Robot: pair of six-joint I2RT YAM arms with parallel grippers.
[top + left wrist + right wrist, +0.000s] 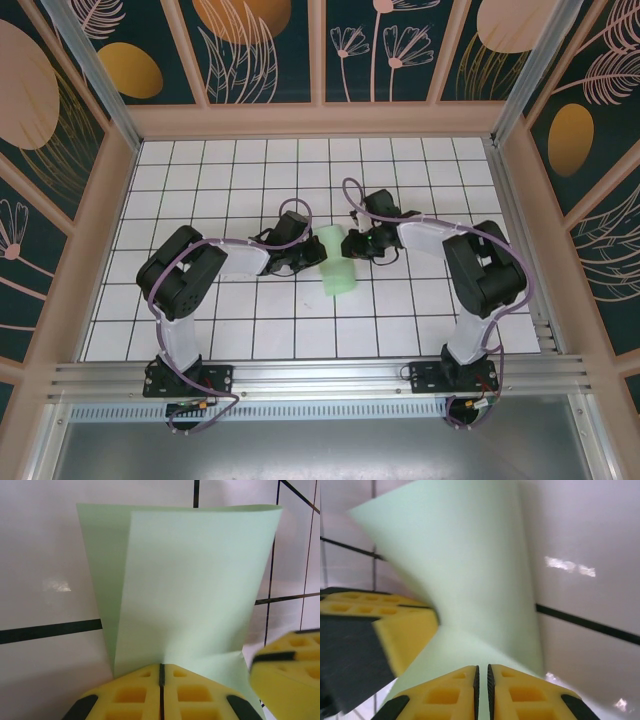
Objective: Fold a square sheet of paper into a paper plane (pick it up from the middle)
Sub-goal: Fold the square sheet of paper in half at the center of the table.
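left gripper (161, 674) clamped on square sheet of paper (195, 580) | right gripper (482, 675) apparently clamped too | pull unevenly and you tear it

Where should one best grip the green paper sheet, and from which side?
Probably at its middle, on the two side edges: the paper sheet is curved and narrows to a waist there. The left gripper and the right gripper each pinch it there from their own side.
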